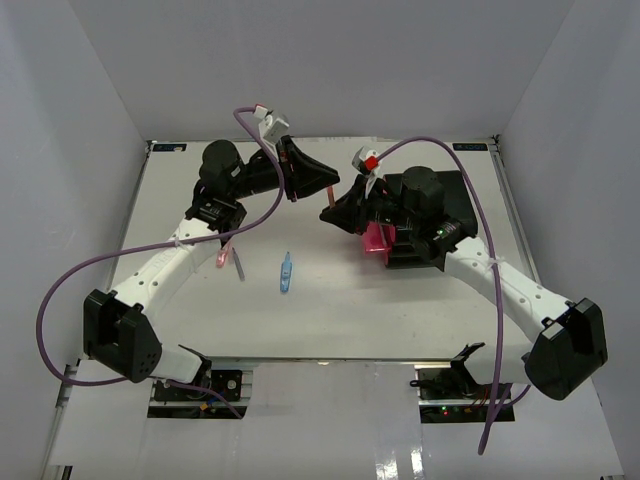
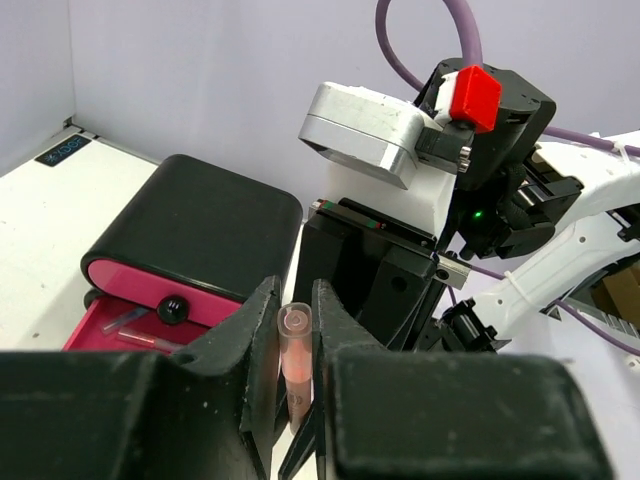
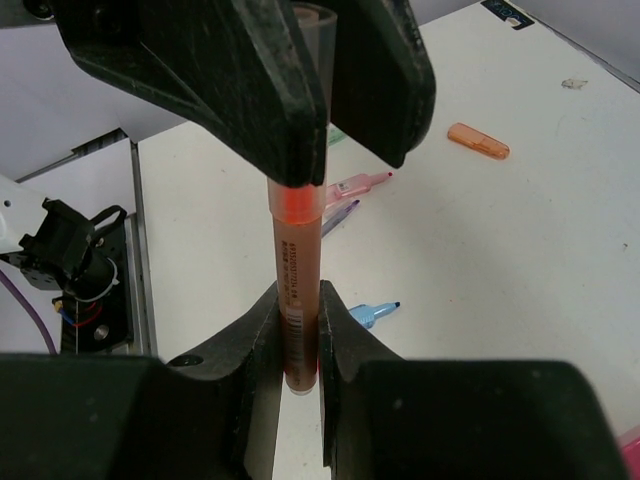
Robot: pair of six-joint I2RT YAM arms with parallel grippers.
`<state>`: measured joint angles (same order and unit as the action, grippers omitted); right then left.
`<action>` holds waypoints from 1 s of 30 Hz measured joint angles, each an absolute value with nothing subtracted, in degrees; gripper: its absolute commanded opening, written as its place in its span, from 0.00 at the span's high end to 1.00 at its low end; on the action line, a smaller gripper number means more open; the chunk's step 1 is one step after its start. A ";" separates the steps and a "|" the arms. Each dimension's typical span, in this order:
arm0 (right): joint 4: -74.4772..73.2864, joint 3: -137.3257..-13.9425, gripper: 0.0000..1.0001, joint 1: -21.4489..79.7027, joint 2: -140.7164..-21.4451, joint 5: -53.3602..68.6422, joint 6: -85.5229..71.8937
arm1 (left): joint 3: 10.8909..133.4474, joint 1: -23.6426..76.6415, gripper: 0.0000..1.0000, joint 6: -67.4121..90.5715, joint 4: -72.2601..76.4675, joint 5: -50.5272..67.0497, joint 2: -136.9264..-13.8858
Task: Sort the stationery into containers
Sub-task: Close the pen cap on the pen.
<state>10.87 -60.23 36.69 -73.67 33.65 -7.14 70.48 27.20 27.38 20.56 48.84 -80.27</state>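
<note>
Largely hidden beneath the right arm (image 1: pixel 500 280) in the top view, the black boxy plastic cabinet (image 1: pixel 455 195) shows mainly its open glossy magenta drawer (image 2: pixel 100 318), whose contents are blurred. A thin translucent salmon-orange cylindrical pen (image 3: pixel 297 260) hangs in mid-air between both arms. The left gripper (image 2: pixel 295 320) is clamped on its clear rounded end, the right gripper (image 3: pixel 298 320) on its barcoded barrel. A light-blue piece (image 1: pixel 287 272) lies on the matte white table (image 1: pixel 400 300).

Reaching inward from both sides, my left hand (image 2: pixel 296 330) and right hand (image 3: pixel 298 330) meet, both clamped on one salmon pen (image 3: pixel 297 250).
</note>
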 measured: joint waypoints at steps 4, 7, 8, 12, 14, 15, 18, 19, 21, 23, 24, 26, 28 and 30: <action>10.50 -60.66 0.92 36.67 -74.11 33.69 -7.44 | 70.08 27.20 0.98 27.42 20.86 48.80 -80.20; 10.28 -60.86 0.92 36.67 -74.59 33.95 -7.68 | 69.21 27.20 1.00 27.42 21.26 48.64 -80.01; 10.02 -61.01 0.92 36.67 -74.78 34.09 -7.75 | 68.71 27.18 1.00 27.49 21.52 48.49 -79.81; 8.10 -62.52 0.92 36.64 -75.99 34.72 -7.68 | 66.15 27.07 1.00 28.14 23.42 47.29 -78.63; 6.13 -64.10 0.92 36.64 -76.71 35.31 -7.46 | 64.42 26.92 1.00 28.53 25.04 46.19 -77.76; 5.52 -64.86 0.92 36.62 -77.08 35.57 -7.33 | 63.66 26.83 1.00 28.75 25.93 45.54 -77.30; 3.31 -67.05 0.92 36.47 -78.02 37.06 -6.98 | 61.54 26.74 1.00 28.95 27.79 43.62 -75.66; 2.81 -67.72 0.92 36.40 -78.30 37.71 -6.87 | 61.06 26.74 1.00 28.95 28.14 43.03 -75.13; 2.57 -68.60 0.92 36.18 -78.76 38.85 -6.85 | 60.31 26.74 1.00 28.82 28.73 41.98 -74.19; 2.57 -69.17 0.92 35.83 -79.13 40.10 -6.87 | 59.64 26.74 1.00 28.53 29.04 40.99 -73.36; 2.59 -69.21 0.92 35.64 -79.20 40.77 -6.94 | 59.27 26.74 1.00 28.42 28.99 40.66 -73.01; 2.57 -69.21 0.92 35.29 -79.24 41.71 -7.11 | 58.74 26.76 1.00 28.32 29.06 40.36 -72.71; 2.57 -69.21 0.92 34.98 -79.35 42.44 -7.16 | 58.43 26.76 1.00 28.38 29.45 40.29 -72.69; 2.57 -69.21 0.92 34.83 -79.50 42.89 -7.20 | 58.00 26.76 1.00 28.49 30.02 40.29 -72.71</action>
